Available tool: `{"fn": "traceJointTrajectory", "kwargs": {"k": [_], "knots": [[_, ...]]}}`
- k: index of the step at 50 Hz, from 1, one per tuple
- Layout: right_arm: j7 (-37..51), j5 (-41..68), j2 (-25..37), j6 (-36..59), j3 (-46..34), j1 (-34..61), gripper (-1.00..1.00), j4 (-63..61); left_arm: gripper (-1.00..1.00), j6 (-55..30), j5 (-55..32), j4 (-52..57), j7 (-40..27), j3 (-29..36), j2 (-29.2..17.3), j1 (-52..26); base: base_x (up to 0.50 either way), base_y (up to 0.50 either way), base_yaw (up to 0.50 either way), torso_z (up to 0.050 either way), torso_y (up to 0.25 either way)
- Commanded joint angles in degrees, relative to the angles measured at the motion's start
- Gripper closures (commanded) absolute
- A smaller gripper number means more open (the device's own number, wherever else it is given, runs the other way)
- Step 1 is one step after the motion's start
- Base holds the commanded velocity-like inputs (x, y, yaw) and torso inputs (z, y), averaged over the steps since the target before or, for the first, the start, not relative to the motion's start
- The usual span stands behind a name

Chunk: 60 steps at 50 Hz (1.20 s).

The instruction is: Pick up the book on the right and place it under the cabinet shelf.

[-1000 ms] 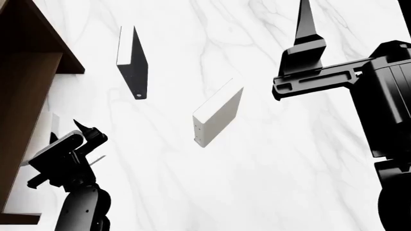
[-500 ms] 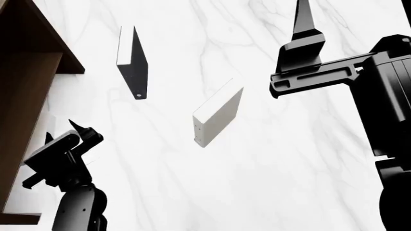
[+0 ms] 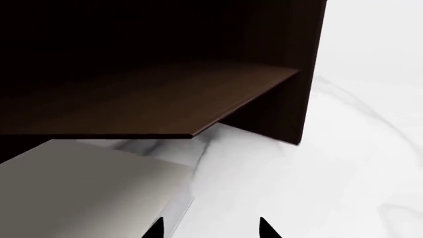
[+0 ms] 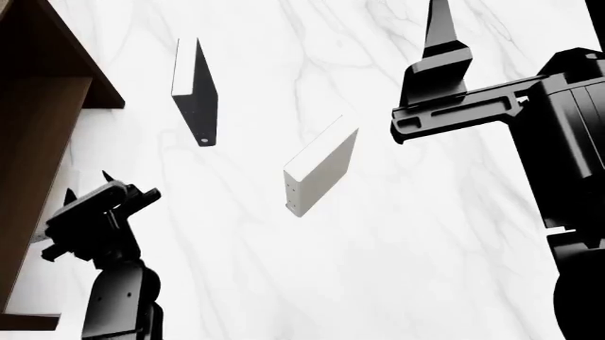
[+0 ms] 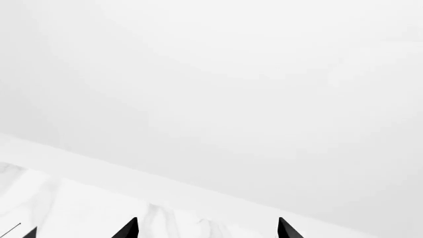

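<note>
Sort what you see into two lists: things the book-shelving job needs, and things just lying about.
Needed:
pale grey book, standing mid-table
dark wood cabinet shelf
right gripper, open and empty

Lying about:
black book
another pale book under the shelf
left gripper, open

Simulated tabletop test scene rather than a furnished room, seamless white marble tabletop (image 4: 397, 241) with grey veining filling the head view, dark brown wood-grain cabinet shelf (image 4: 38, 142) at 9 o'clock, blank featureless white backdrop behind in the wrist views, flat rendered shading
</note>
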Motion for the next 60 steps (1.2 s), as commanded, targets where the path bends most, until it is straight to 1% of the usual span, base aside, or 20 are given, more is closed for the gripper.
{"fn": "traceJointTrajectory", "kwargs": {"k": [1, 15, 22, 27, 33, 39, 44, 54, 58, 60], "knots": [[-0.13, 0.26, 0.13, -0.2, 0.18, 0.72, -1.0, -0.52, -1.0, -11.63, -19.85, -26.84, 15.54, -6.13, 1.53, -1.04, 0.0, 0.0, 0.0, -0.01, -0.011], [0.05, 1.0, -1.6, 0.8, 0.47, 1.71, -1.0, -0.03, -1.0, -13.76, -6.68, -26.86, 20.39, -18.63, 4.25, -0.26, 0.01, 0.0, 0.0, -0.004, -0.011], [-0.24, 0.54, -2.14, 0.57, 0.47, 1.27, -1.0, 0.23, -1.0, -13.9, -1.8, -26.81, 23.91, -21.89, 6.07, -0.37, 0.01, 0.0, 0.0, -0.005, -0.01], [-0.32, 0.57, -2.0, 0.37, 0.6, 1.06, -1.0, 0.09, -1.0, -14.37, -0.29, -25.69, 26.54, -21.33, 7.26, -0.51, 0.01, 0.0, 0.0, -0.004, -0.009], [-0.44, 0.44, -2.02, 0.1, 0.76, 0.81, -1.0, 0.12, -1.0, -20.83, -0.21, -14.36, 25.7, -19.72, 8.83, 3.48, 0.0, 0.0, 0.0, -0.003, -0.009], [-0.57, 0.59, -1.85, 0.2, 1.0, 0.99, -1.0, 0.15, -1.0, -23.24, -0.56, -10.22, 26.04, -18.72, 9.59, 5.0, 0.0, 0.0, 0.0, -0.003, -0.007], [-0.73, 0.33, -1.83, 0.09, 1.03, 0.71, -1.0, 0.23, -1.0, -26.87, -1.15, -3.94, 25.53, -17.47, 10.45, 7.3, 0.0, 0.0, 0.0, -0.002, -0.007], [-1.04, 0.13, -1.48, -0.13, 1.21, 0.29, -1.0, 0.31, -1.0, -29.58, -2.14, 1.67, 25.39, -14.51, 11.04, 9.71, 0.0, 0.0, 0.0, -0.001, -0.007], [-1.01, 0.2, -1.42, -0.1, 1.3, 0.28, -1.0, 0.28, -1.0, -31.1, -2.9, 5.15, 24.84, -13.43, 11.04, 10.95, 0.0, 0.0, -0.01, -0.003, -0.005], [-0.96, 0.12, -1.44, -0.12, 1.29, 0.14, -1.0, 0.24, -1.0, -32.85, -3.25, 9.15, 24.14, -12.51, 11.04, 12.38, 0.0, 0.0, -0.01, 0.0, -0.006]]}}
